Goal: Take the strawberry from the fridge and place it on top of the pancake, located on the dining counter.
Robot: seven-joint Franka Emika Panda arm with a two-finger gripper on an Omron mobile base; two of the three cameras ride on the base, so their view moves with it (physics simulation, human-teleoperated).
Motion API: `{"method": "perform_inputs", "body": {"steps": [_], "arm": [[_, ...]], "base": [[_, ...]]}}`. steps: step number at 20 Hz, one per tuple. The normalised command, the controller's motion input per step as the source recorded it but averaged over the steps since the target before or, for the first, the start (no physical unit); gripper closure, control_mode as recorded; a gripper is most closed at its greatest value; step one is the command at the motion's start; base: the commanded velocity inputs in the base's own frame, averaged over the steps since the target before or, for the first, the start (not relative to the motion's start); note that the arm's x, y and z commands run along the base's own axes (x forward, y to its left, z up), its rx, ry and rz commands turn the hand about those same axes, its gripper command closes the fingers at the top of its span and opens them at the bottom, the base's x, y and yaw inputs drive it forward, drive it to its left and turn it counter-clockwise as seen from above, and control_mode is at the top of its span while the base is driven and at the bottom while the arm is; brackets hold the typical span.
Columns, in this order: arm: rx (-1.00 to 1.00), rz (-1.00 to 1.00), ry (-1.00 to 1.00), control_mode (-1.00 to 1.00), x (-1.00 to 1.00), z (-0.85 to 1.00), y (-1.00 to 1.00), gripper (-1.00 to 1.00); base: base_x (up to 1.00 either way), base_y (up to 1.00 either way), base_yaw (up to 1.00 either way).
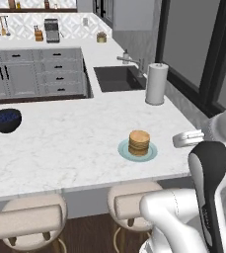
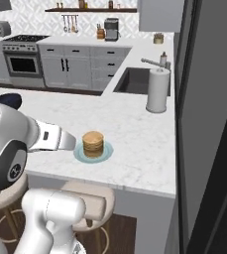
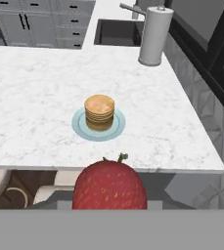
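The hand is pinched on the strawberry [image 3: 109, 184] — carried with its stem pointing away from the hand. Ahead of the hand and below it, the pancake [image 3: 99, 112] stack waits near the worktop [image 3: 35, 107] edge, within reach.

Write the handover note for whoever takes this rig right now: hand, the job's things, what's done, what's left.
Hand: shut on the strawberry, short of the counter's near edge.
Pancake: stacked on its plate on the dining counter, nothing on top.
Done: strawberry fetched and carried to the counter.
Left: reach over the stack, lower, release the strawberry on top.
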Motion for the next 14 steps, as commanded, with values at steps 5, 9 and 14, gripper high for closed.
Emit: {"method": "perform_inputs", "body": {"steps": [5,9,14], "arm": [[0.0,0.0,0.0,1.0,0.0,0.0,0.0,1.0],[0.0,0.0,0.0,1.0,0.0,0.0,0.0,1.0],[0.0,0.0,0.0,-1.0,0.19,0.0,0.0,1.0]], "base": [[0.57,0.09,0.0],[0.4,0.0,0.0],[0.2,0.0,0.0]]}}
